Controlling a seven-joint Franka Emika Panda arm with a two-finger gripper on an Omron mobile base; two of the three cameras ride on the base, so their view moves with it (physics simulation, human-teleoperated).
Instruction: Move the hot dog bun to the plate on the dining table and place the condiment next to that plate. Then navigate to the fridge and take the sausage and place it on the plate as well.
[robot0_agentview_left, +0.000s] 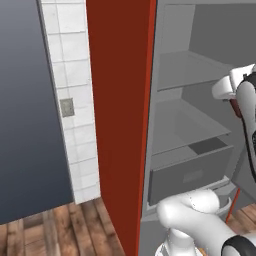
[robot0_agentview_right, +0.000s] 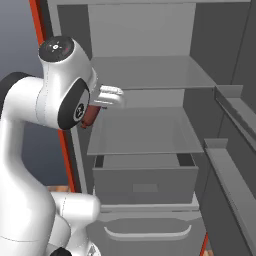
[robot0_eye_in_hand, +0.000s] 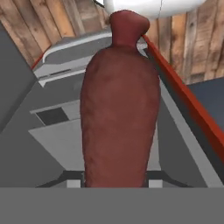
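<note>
Hand view: sausage (robot0_eye_in_hand: 119, 118) clenched in hand, long axis running along hand, in front of open fridge (robot0_agentview_right: 150, 70).

Sausage (robot0_eye_in_hand: 119, 118) in gripper (robot0_agentview_right: 95, 112), before open fridge (robot0_agentview_right: 150, 85) shelves, above drawer (robot0_agentview_right: 145, 182).

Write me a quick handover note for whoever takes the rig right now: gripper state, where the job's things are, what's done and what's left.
Gripper: shut on the sausage, which hangs from it lengthwise.
Position: in front of the open fridge, at the height of its middle shelf.
Done: sausage picked up, clear of the shelves.
Left: back away from the fridge, drive to the dining table, set the sausage on the plate. Bun and condiment cannot be checked from here.
</note>
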